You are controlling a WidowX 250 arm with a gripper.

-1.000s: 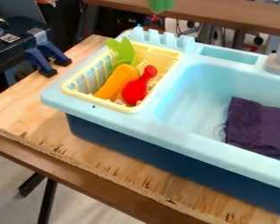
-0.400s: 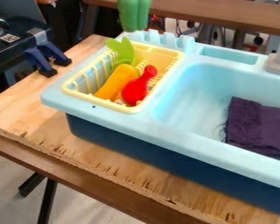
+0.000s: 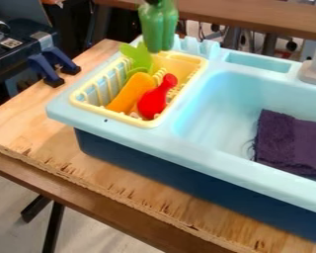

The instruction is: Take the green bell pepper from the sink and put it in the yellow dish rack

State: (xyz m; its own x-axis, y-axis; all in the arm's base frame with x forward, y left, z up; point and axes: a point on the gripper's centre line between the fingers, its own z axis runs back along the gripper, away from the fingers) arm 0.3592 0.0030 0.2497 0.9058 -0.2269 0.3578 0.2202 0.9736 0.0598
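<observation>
Single camera view, high vantage, slanted downward over the near edge of a wooden desk [image 3: 28, 123], medium-close range, facing a light-blue toy sink [image 3: 220, 108], yellow dish rack [image 3: 114, 117] left of centre, floor [image 3: 9, 217] at lower left

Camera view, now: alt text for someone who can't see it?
Green toy bell pepper hangs from the end effector at the far edge of a yellow dish rack holding an orange toy carrot and a red bulbous toy. Right of the rack, a dark purple cloth lies in the light-blue toy sink.
</observation>
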